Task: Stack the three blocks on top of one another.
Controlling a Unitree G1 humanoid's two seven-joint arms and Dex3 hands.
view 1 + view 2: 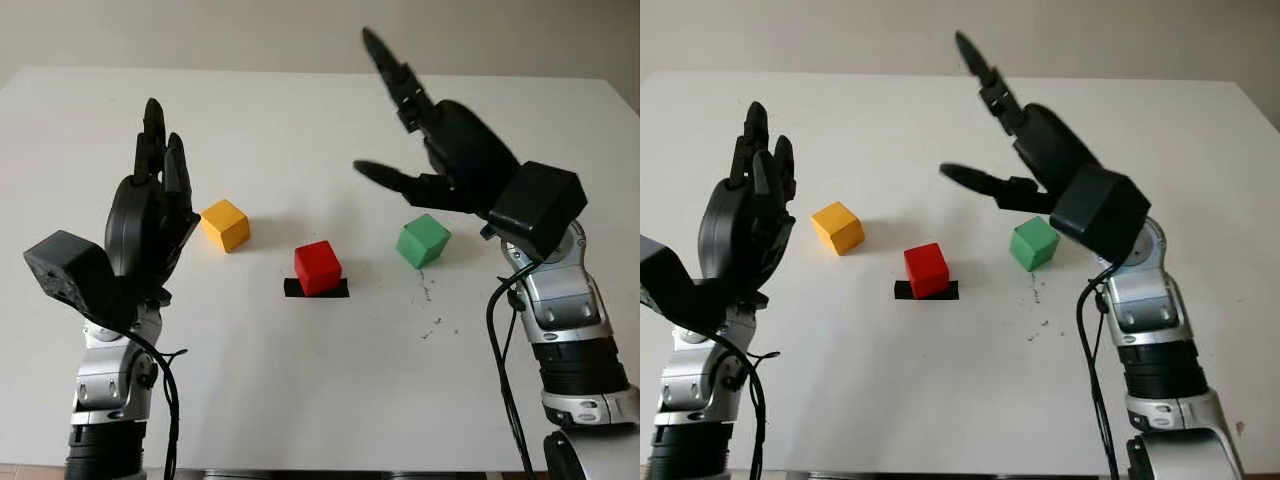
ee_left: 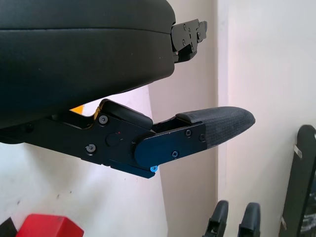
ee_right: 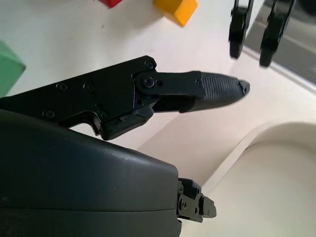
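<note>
Above green block (image 1: 423, 240), open right hand (image 1: 440, 150).

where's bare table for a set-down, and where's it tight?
Free: wide near strip of table in front of the red block, and far strip behind all blocks. Tight: middle row, yellow block, red, green block, flanked by open left hand and right hand.

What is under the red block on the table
A strip of black tape lies flat on the white table under the red block; its ends stick out on both sides. The part of the tape beneath the block is covered, so its middle cannot be seen.
</note>
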